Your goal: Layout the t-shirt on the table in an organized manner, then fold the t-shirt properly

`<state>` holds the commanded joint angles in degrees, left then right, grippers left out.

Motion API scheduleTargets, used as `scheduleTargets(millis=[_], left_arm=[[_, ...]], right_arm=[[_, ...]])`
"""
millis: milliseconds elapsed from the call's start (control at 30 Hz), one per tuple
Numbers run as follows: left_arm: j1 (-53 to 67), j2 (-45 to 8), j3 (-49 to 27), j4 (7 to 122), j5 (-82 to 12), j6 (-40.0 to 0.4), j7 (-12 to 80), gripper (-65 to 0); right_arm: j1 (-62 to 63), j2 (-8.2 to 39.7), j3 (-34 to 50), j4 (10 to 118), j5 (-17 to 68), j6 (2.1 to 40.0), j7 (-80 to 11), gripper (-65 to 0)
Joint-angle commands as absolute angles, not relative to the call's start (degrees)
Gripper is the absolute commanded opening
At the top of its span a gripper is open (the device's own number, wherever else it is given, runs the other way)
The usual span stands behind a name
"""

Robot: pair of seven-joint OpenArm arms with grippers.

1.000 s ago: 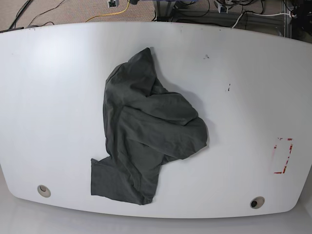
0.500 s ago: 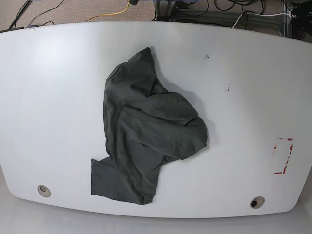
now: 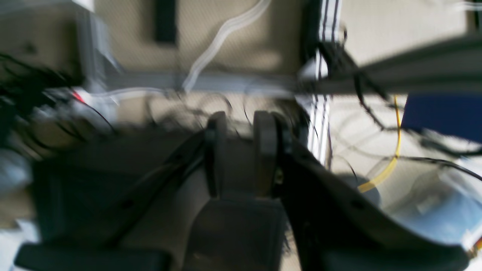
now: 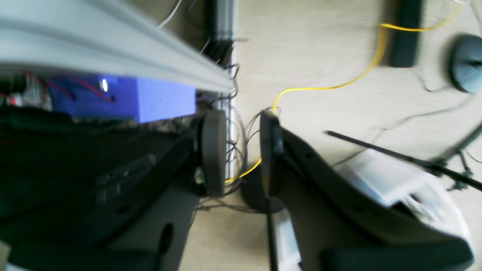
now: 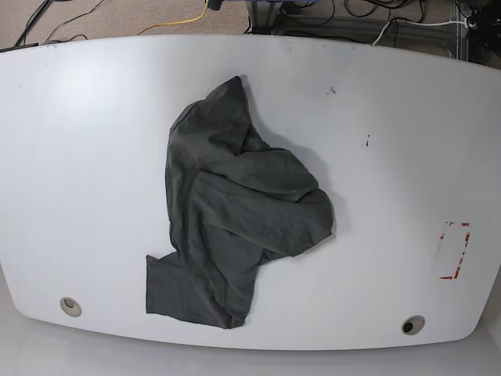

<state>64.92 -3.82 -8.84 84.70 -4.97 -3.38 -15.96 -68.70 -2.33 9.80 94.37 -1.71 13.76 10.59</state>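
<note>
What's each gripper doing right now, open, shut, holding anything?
Left gripper: open, narrow gap, holding nothing.
Right gripper: open, holding nothing.

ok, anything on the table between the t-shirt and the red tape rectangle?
No. In the base view the table is bare white between the t-shirt and the red tape rectangle.
</note>
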Motion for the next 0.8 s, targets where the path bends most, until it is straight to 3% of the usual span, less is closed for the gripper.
scheduleTargets(millis=[433, 800], left_arm=[[74.6, -4.2, -9.1, 107.8, -13.9, -3.4, -16.0, -53.3], [69.9, -4.2, -8.7, 113.9, -13.7, -3.4, -16.0, -53.3]], right_arm=[[-76.1, 1.1, 10.2, 113.3, 5.6, 13.8, 10.6, -50.7], [-66.2, 1.2, 12.2, 115.7, 5.7, 13.8, 10.6, -50.7]])
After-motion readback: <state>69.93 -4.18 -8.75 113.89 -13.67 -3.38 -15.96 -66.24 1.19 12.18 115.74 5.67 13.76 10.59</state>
